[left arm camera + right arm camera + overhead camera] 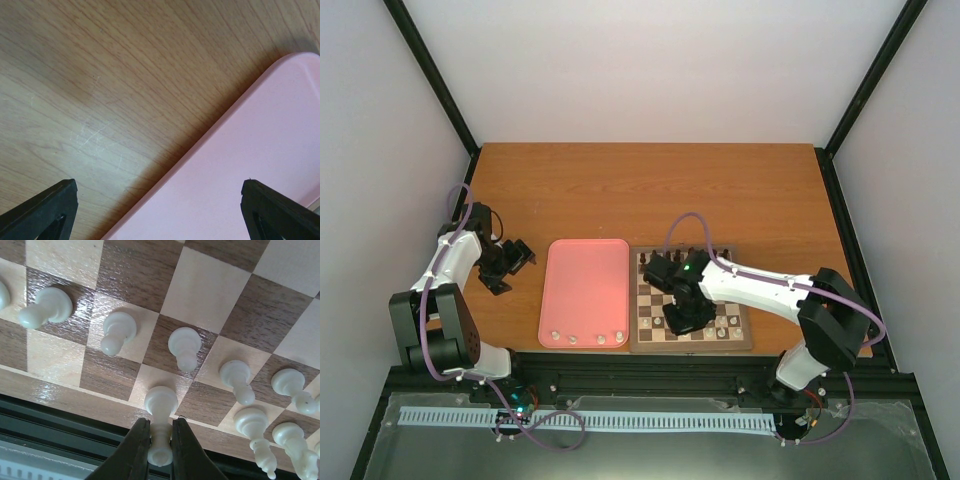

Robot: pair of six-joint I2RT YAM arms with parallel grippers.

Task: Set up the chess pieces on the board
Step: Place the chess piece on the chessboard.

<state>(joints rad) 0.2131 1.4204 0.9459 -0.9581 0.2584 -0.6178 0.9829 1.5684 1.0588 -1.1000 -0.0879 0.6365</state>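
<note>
Closest to the right wrist lens, the right gripper has its jaws clamped on the head of a white piece. The piece's round base meets a cream square in the nearest row of the board (whether it fully rests there I cannot tell). Beyond it on the board, a line of white pawns stands in the second row. Two taller white figures stand in the nearest row, toward the board's right side. Seen from above, a few dark pieces sit along the board's far edge. Just left of the board lies a pink tray, with four white pieces along its near rim. Further left of the board, the left gripper hangs with its jaws wide apart over the wooden table and the tray's edge, holding nothing.
</note>
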